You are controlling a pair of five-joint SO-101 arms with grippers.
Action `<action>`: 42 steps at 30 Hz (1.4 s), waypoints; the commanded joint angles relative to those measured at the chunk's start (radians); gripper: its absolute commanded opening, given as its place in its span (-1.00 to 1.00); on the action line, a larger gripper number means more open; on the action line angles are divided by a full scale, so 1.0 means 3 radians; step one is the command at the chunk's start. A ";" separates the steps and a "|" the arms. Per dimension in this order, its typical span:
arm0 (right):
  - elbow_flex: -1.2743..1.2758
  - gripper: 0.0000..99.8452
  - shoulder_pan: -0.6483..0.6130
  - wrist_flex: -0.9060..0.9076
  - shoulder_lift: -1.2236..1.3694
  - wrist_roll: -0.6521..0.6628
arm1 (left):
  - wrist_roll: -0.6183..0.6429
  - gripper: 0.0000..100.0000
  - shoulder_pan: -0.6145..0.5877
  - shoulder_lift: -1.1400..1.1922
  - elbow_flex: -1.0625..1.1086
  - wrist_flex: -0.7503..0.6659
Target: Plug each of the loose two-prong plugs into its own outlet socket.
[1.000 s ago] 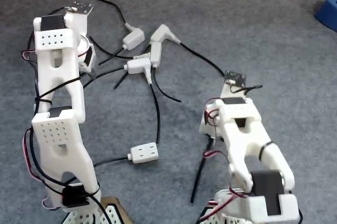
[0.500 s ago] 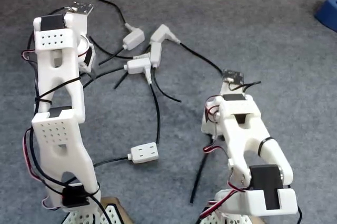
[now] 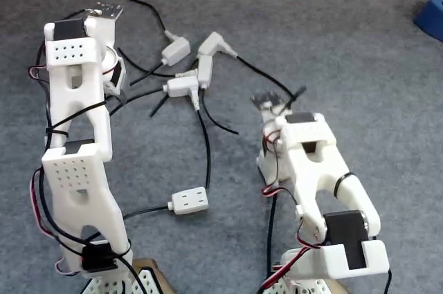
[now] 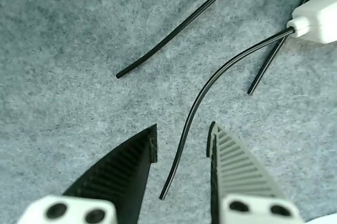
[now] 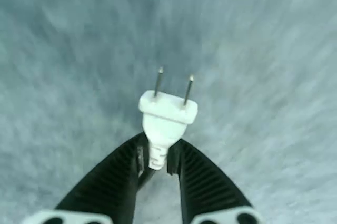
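We found the right gripper (image 5: 156, 156) clamped on a white two-prong plug (image 5: 167, 112), its black fingers pinching the narrow neck just below the plug's body. In the right wrist view the plug sat mid-frame with both metal prongs (image 5: 158, 83) pointing toward the top edge, out over blurred grey carpet (image 5: 263, 34). In the high view the right arm (image 3: 315, 169) occupied the lower right, its wrist end just right of centre; we could not make out the held plug there.

The left gripper (image 4: 181, 142) stood with its fingers apart above the grey carpet in the lower half of the left wrist view, holding nothing. A loose black cord (image 4: 200, 97) ran from between the fingertips up to a white connector (image 4: 318, 21) at the upper right edge of that frame. The left arm (image 3: 73, 176) filled the left side of the high view.

A white outlet block (image 3: 190, 200) lay on the carpet in the lower middle of the high view, apart from both arms. A cluster of white cord ends (image 3: 204, 69) lay in the upper middle, their black leads crossing. A blue object (image 3: 430, 19) sat at the upper right edge.
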 commanded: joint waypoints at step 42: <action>-0.0407 -0.99 -0.1010 -0.1153 -0.0294 0.0317 | -0.0199 -0.70 0.0141 -0.3225 0.4304 -0.4235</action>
